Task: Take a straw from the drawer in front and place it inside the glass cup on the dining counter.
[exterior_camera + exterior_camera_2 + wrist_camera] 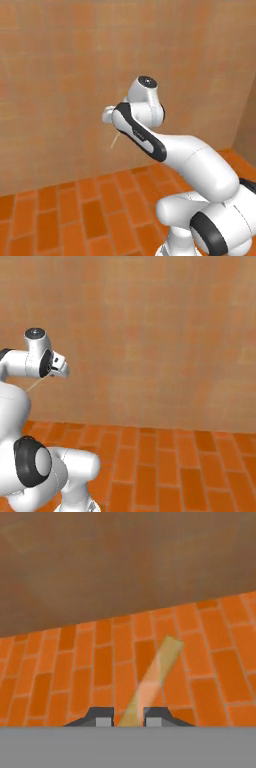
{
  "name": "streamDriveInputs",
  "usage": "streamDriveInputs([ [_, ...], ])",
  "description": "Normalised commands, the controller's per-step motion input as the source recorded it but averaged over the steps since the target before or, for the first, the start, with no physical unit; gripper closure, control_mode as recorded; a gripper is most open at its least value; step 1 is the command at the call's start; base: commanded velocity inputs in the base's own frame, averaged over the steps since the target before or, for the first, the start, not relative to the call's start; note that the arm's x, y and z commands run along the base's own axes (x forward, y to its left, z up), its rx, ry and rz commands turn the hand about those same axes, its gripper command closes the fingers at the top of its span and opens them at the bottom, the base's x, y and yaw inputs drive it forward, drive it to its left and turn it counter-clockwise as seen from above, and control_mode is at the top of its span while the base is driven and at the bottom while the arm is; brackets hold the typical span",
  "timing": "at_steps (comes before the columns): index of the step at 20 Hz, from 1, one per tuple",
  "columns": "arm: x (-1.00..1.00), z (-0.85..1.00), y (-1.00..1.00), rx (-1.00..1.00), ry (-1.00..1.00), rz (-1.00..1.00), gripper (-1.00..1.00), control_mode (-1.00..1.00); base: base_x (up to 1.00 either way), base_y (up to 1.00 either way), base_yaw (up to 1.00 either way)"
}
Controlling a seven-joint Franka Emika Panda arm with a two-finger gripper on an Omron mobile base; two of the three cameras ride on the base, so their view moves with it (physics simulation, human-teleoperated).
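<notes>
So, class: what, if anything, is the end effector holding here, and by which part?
The end effector holds the straw, pinched near one end between its two fingertips; the rest juts out over the brick floor.

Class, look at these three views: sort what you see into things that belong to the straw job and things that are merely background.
Job:
- straw, clamped between the fingertips
- gripper

Background:
- orange brick floor
- tan wall

No text, label or number seems readable anywhere in these blurry views.
</notes>
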Motion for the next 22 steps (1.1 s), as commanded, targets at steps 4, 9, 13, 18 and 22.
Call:
streamDriveInputs([
  [4, 0.0, 0.0, 0.0, 0.0, 0.0, 0.0, 1.0, 1.0, 1.0, 0.0, 0.46],
  [9, 0.0, 0.0, 0.0, 0.0, 0.0, 0.0, 1.0, 1.0, 1.0, -0.01, 0.63],
  [13, 0.0, 0.0, 0.0, 0.0, 0.0, 0.0, 1.0, 1.0, 1.0, -0.01, 0.7],
  [18, 0.0, 0.0, 0.0, 0.0, 0.0, 0.0, 1.0, 1.0, 0.82, 0.0, 0.73],
  [22, 0.0, 0.0, 0.0, 0.0, 0.0, 0.0, 1.0, 1.0, 0.72, 0.0, 0.76],
])
